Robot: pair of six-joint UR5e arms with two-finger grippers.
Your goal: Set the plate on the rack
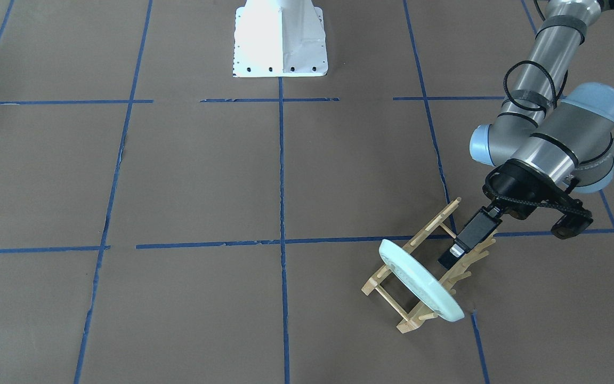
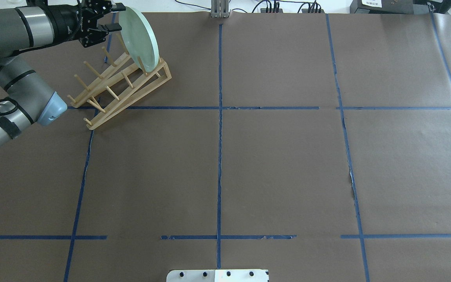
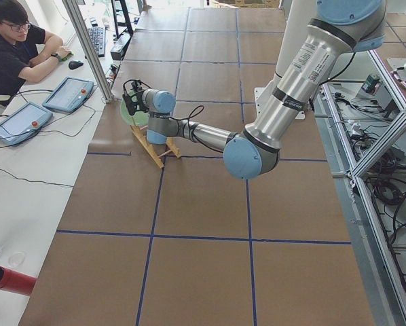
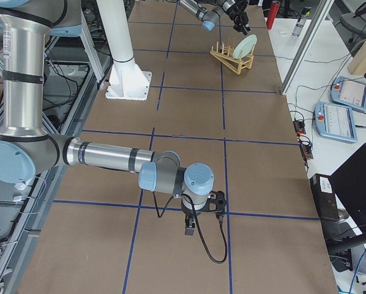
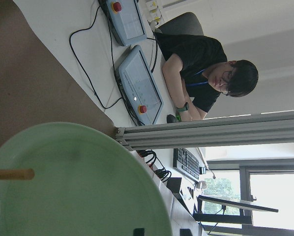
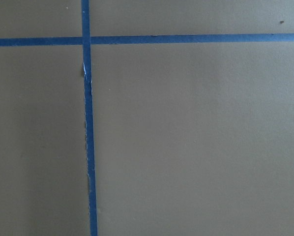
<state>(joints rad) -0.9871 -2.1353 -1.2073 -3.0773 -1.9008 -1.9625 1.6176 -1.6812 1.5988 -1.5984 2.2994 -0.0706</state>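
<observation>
Plate (image 2: 141, 37) stands on edge in rack (image 2: 119, 84), in the end peg slot farthest from the robot base. It leans a bit and its rim sticks out past both rails. L gripper (image 2: 116, 17) is above the rack's pegs, on the base side of the plate, just beside its upper rim. Fingers (image 2: 112, 27) are spread w/ nothing between them. It looks apart from the plate, but the gap is small and I can't rule out a light touch. L wrist cam: plate face fills the lower left, w/ one peg (image 5: 9, 174) across it. R gripper (image 4: 190, 228) is well apart from the rack, over bare table (image 2: 288, 156). It shows only in the side cam, so can't tell if it's spread or closed.

Judgement: placing looks done, only pull-out is left.

Risks:
- A finger clips the rim on exit, so the plate tips off its pegs or rolls out of the rack end. Cause: fingers very near the rim, plate held by only a few pegs.
- The rack looks light and not fixed down. A snag on a peg or the plate could drag or flip the rack w/ the plate in it.
- Plate is in the end slot w/ no more rack beyond it. A nudge away from the base prob. drops it onto the table.
</observation>
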